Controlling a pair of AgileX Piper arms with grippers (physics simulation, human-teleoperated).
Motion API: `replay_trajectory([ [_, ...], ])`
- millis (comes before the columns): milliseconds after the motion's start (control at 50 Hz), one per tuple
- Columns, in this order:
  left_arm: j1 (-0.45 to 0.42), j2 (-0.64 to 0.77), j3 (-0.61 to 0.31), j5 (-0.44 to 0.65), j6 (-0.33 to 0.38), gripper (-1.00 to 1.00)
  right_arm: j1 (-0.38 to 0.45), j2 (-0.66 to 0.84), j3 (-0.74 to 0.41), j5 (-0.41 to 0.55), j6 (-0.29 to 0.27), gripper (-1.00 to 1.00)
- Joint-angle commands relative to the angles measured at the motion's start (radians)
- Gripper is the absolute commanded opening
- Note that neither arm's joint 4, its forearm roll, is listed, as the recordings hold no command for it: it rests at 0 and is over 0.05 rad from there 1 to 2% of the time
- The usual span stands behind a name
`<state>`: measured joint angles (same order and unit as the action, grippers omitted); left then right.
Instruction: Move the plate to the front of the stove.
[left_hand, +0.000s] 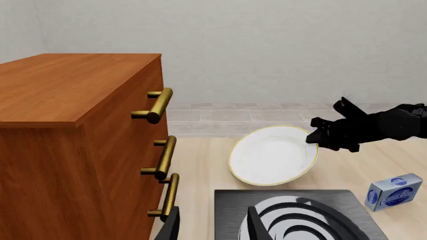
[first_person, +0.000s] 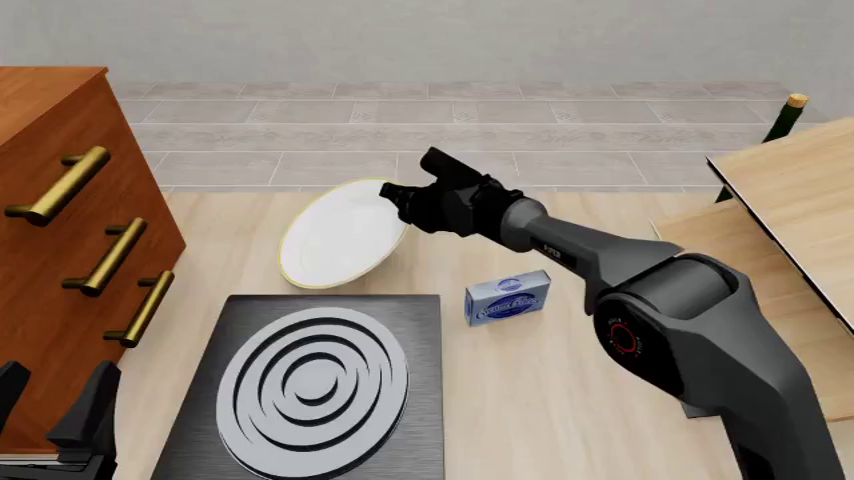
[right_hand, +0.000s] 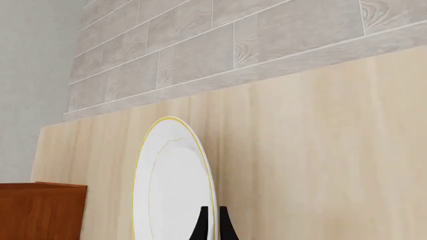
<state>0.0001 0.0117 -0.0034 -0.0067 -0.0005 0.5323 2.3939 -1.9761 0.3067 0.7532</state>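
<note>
The round white plate with a thin yellow rim is tilted up on edge, just beyond the far side of the stove. My right gripper is shut on the plate's upper right rim. In the right wrist view its fingers pinch the edge of the plate. The stove is a dark grey slab with a large burner of light concentric rings. My left gripper hangs open near the stove's front left corner, holding nothing. The left wrist view shows the plate, the right gripper and the stove.
A wooden drawer cabinet with brass handles stands at the left, close to the stove. A small blue-and-white box lies right of the stove's far corner. Light wooden boards and a green bottle top occupy the right side.
</note>
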Motion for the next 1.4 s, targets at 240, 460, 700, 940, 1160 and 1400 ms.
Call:
replay_trajectory([
  [240,0.000,0.000,0.000,0.000,0.000,1.00,0.005,0.038,-0.020,-0.013,0.010,-1.00],
  [460,0.000,0.000,0.000,0.000,0.000,1.00,0.002,0.077,-0.062,-0.003,0.015,-1.00],
  [700,0.000,0.000,0.000,0.000,0.000,1.00,-0.017,0.137,-0.159,0.052,-0.006,-1.00],
  [940,0.000,0.000,0.000,0.000,0.000,1.00,-0.018,0.179,-0.198,0.064,-0.010,-1.00],
  [1160,0.000,0.000,0.000,0.000,0.000,1.00,-0.013,0.199,-0.210,0.070,-0.016,-1.00],
  [1400,0.000,0.000,0.000,0.000,0.000,1.00,0.005,0.210,-0.209,0.069,-0.032,-1.00],
])
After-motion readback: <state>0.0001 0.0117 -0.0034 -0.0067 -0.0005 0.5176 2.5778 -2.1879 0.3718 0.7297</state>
